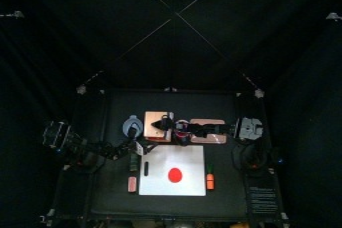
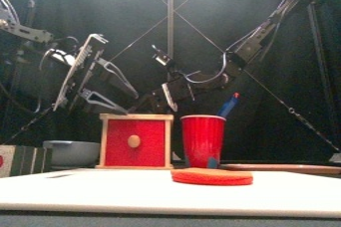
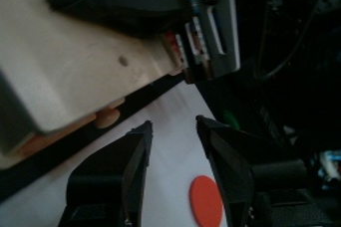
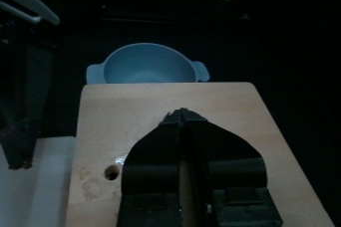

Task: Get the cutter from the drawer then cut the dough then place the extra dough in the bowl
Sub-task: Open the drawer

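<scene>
Black table, top view: white cutting board at the front with the red dough in its middle, wooden box behind it, bowl just left of the box. Over the box reaches the right gripper; the left gripper sits near the board's back-left corner. Front view: drawer front flush with the box, knob free, red cup just right of the box. No cutter in sight, presumably inside the drawer. Left wrist view: jaws apart, box side and dough ahead, nothing between them. Right wrist view: jaws together above the box top, bowl beyond; contact with the wood can't be told. Step in hand looks like opening the drawer. Suggest the right presses down on the box as a brace, while the left squares up to the knob at its height, closes fully and pulls straight toward the front. Keep the pull level and short, since the dough lies near the drawer's path.
</scene>
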Controlling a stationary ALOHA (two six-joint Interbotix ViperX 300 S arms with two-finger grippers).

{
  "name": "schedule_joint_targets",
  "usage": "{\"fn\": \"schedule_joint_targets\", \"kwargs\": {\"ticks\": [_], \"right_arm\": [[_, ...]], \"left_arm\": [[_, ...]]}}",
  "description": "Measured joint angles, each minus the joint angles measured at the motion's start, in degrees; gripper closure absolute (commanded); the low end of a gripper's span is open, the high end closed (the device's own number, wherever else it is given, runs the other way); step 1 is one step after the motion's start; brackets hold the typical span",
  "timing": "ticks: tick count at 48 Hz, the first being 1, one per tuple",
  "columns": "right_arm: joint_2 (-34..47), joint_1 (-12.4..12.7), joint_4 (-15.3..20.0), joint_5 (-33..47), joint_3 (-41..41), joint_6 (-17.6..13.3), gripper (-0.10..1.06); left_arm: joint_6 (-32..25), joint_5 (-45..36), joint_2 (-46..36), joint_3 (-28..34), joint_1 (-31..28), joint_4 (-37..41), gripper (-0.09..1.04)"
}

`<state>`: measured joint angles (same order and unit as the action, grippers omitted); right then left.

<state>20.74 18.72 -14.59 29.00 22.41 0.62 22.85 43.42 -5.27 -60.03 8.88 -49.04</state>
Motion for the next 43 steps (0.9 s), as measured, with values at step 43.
{"fn": "schedule_joint_targets", "kwargs": {"ticks": [43], "right_arm": [[0.18,-0.62,0.00,-0.18,-0.44,-0.18,1.01]], "left_arm": [[18.63,2.02,12.22,4.31,-3.16,-8.88,0.16]]}}
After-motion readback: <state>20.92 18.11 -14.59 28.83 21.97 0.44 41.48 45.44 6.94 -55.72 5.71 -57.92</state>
